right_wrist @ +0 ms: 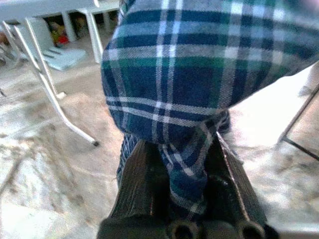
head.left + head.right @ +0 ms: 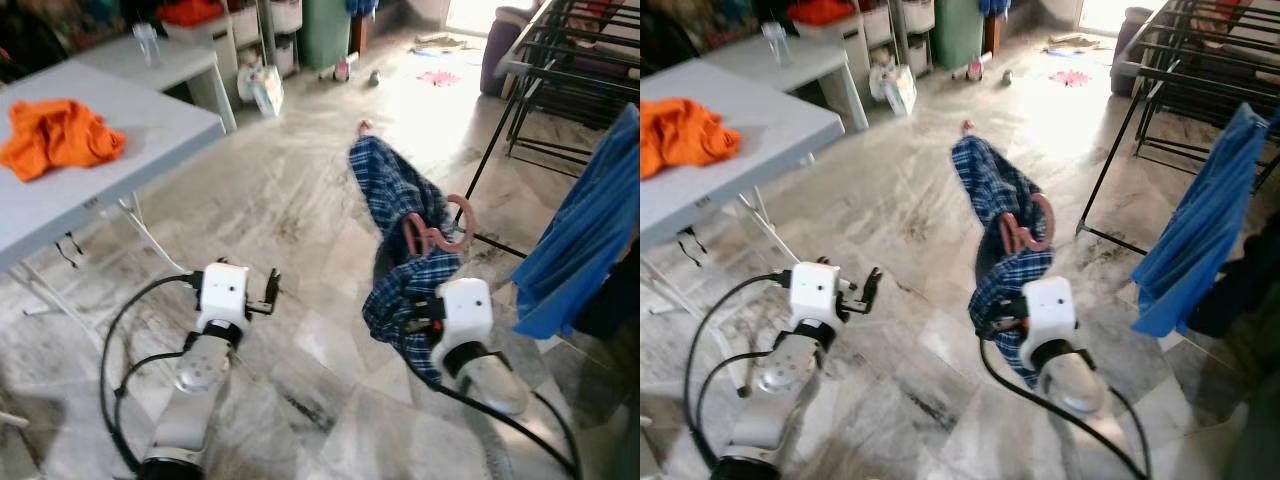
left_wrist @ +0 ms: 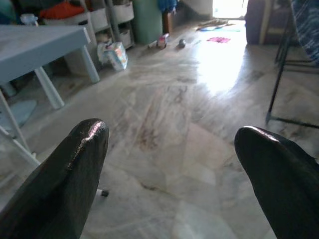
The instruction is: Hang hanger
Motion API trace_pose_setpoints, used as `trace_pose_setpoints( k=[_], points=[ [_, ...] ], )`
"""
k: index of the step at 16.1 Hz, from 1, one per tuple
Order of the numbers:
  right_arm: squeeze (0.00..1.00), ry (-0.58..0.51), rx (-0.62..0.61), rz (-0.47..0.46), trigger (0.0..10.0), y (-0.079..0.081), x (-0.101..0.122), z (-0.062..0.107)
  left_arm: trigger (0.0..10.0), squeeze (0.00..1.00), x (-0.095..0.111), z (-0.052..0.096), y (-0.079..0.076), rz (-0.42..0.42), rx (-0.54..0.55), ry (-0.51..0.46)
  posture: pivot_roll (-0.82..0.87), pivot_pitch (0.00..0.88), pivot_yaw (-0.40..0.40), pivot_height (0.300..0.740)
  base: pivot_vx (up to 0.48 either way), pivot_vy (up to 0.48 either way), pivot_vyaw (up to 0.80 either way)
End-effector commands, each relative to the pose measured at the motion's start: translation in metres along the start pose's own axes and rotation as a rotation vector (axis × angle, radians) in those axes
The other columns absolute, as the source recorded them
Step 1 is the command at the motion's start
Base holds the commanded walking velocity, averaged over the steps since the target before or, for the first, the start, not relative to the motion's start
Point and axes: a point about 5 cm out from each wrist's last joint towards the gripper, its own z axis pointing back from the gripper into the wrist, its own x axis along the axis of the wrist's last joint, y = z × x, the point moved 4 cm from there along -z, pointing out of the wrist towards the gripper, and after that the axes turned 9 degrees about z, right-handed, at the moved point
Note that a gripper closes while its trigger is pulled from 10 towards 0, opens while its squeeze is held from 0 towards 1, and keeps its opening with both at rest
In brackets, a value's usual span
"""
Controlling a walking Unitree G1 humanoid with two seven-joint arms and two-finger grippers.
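A blue plaid shirt (image 2: pixel 400 210) hangs on a pink hanger (image 2: pixel 440 228) whose hook curls out at the shirt's middle. My right gripper (image 1: pixel 187 149) is shut on the plaid cloth, which is pinched between its two fingers (image 1: pixel 139 184) and drapes over them. It holds the shirt up above the marble floor, left of the black drying rack (image 2: pixel 560 80). My left gripper (image 2: pixel 268 290) floats high over the floor, open, with nothing between its fingertips (image 3: pixel 89 144).
A blue garment (image 2: pixel 585 240) hangs from the rack at the right. A grey folding table (image 2: pixel 150 130) with an orange cloth (image 2: pixel 55 135) stands at the left, its legs reaching the floor. Bins and shelves line the far wall.
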Motion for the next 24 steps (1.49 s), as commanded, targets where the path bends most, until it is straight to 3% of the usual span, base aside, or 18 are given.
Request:
trace_pose_setpoints(
  k=[1,7,19,24],
  points=[
    [0.00,-0.038,-0.013,0.023,10.0,-0.0060,0.0097,0.0020,10.0,0.00,0.0052,-0.0016,-0.0052,0.001,-0.013,-0.019,-0.05,0.076,0.047,0.740,0.270,0.000,0.00],
    [0.00,-0.041,-0.003,0.030,10.0,-0.0045,0.0104,0.0022,10.0,0.00,0.0040,-0.0018,-0.0056,0.003,-0.012,-0.015,-0.05,0.075,0.047,0.740,0.282,0.000,0.00],
    [0.00,-0.044,0.007,0.041,10.0,-0.0037,0.0098,0.0030,10.0,0.00,0.0008,-0.0004,-0.0017,-0.005,0.024,-0.001,-0.05,0.066,0.043,0.740,0.000,0.000,0.00],
    [0.00,-0.047,0.023,0.061,10.0,-0.0018,0.0106,0.0020,10.0,0.00,0.0000,-0.0012,-0.0064,-0.021,-0.005,0.009,-0.05,0.067,0.043,0.740,0.000,0.000,0.75]
  ],
)
